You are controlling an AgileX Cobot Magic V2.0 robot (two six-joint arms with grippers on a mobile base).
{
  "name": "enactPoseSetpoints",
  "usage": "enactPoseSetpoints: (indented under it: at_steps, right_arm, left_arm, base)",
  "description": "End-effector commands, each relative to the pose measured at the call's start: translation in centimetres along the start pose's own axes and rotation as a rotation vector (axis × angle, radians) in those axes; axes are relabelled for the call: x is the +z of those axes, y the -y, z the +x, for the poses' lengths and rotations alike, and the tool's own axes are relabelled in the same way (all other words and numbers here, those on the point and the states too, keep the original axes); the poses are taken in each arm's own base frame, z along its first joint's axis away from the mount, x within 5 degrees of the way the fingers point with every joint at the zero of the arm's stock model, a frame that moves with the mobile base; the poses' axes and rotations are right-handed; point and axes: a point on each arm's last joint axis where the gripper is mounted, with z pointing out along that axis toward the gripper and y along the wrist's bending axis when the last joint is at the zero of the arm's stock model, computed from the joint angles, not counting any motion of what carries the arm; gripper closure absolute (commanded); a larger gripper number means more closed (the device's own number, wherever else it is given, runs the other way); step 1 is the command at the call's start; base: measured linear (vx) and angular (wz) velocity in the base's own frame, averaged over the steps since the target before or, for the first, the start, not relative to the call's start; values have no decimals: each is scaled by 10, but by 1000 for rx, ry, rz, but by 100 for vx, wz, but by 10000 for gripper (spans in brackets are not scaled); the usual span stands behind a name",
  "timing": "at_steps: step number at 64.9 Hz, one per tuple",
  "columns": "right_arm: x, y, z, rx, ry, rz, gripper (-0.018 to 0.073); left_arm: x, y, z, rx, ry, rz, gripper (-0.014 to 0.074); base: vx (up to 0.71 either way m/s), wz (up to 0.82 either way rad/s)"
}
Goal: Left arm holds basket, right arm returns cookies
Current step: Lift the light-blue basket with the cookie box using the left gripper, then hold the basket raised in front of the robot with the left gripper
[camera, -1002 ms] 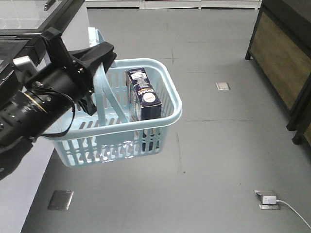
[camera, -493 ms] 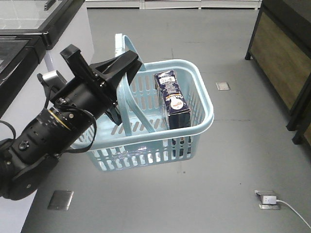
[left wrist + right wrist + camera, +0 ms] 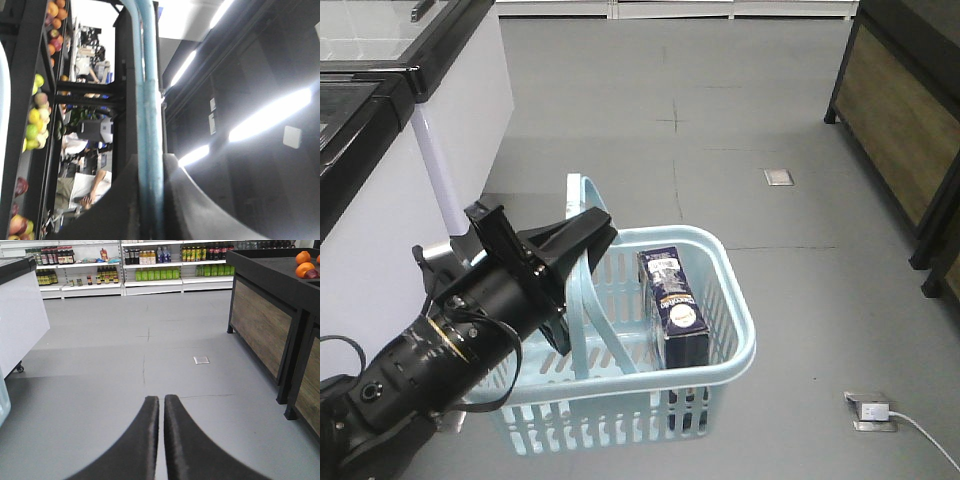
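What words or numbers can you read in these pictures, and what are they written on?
No text reads clearly enough to quote.
Cookies carton in the basket: white lettering and a round logo, too small and blurred to read.
Shelf bottles: labels far too small to read.
White sheets on the dark wall in the left wrist view: blurred, unreadable.
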Motion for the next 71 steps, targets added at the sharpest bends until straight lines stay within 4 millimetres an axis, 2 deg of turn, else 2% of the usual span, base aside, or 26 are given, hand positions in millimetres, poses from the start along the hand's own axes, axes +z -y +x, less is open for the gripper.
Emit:
enactPoseSetpoints:
  at_steps: [1,18,53,71]
  right_arm:
    - [0,0,-1,-12,66,2,566]
    - [0,0,-1,-12,66,2,566]
    - [0,0,-1,-12,66,2,566]
    - [0,0,-1,-12,66,2,566]
  left_arm:
    - [-4,40,18,-14,-109,333,599]
    - [-4,36,35,-31,-168,321,599]
    - [-8,45,40,0,-199,348,599]
    - [-10,47,53,1,-235,359,599]
  base:
    - [0,0]
    - [0,0]
    - [0,0]
    - [0,0]
